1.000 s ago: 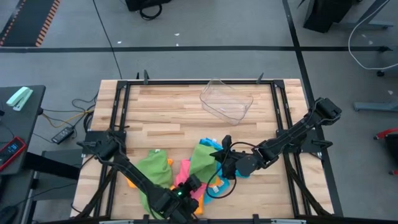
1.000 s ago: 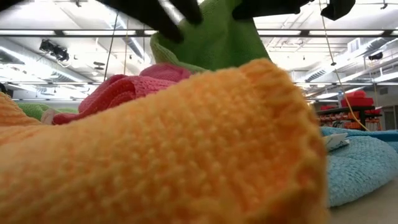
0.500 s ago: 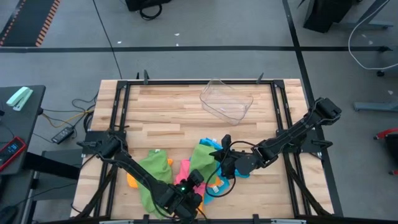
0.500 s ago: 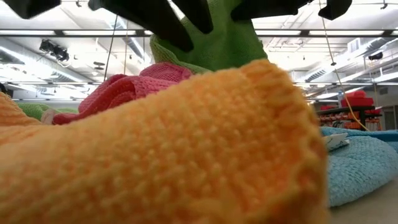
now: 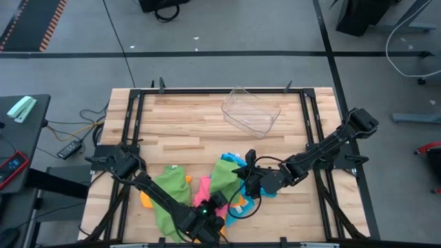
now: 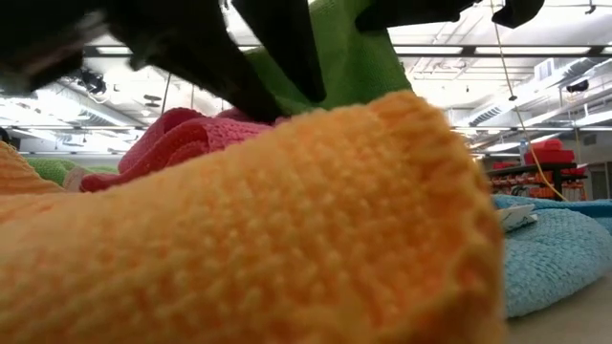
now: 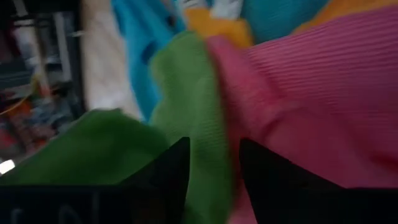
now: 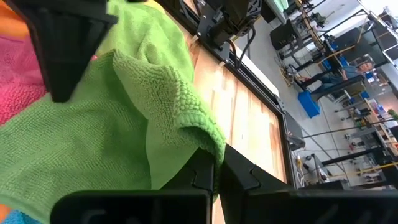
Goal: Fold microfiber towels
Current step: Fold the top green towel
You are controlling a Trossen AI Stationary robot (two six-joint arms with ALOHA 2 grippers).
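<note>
A green towel, heaped with other towels at the table's near edge, is pinched by the closed right jaws. The left jaws are parted, empty, over the pink towel. Soft and limp, it is best gripped at corners.

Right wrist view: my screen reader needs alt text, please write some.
The right gripper, shut on a green towel, lifts its folded edge above a pink towel and the wooden table.

Two dark, slender jointed arms — black cables, blocky black fingers.
</note>
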